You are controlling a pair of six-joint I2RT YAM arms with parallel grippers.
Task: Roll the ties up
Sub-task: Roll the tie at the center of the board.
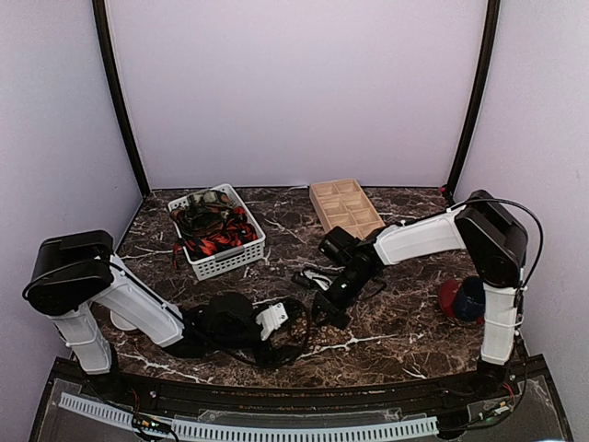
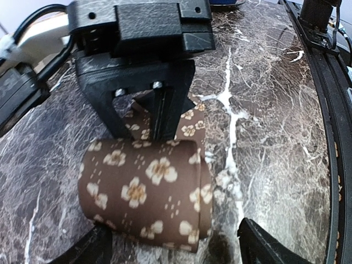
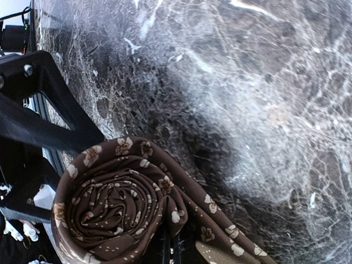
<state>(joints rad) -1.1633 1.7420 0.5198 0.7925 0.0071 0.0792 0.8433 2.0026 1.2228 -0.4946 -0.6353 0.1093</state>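
A brown tie with tan flowers is wound into a roll (image 2: 146,192) lying on the marble table (image 2: 275,110). My left gripper (image 2: 173,231) is open, with one finger at each end of the roll and a gap on the right side. My right gripper (image 2: 159,113) comes down from above the roll, shut on the tie's fabric at the roll's edge. The right wrist view shows the roll end-on (image 3: 110,206) with its loose tail (image 3: 220,231) running off to the lower right. In the top view both grippers, left (image 1: 276,318) and right (image 1: 324,308), meet at the table's middle front and hide the roll.
A white basket (image 1: 224,264) with red-and-black ties (image 1: 213,230) stands at the back left. A wooden compartment tray (image 1: 345,207) stands at the back middle. A red and blue object (image 1: 460,299) sits by the right arm's base.
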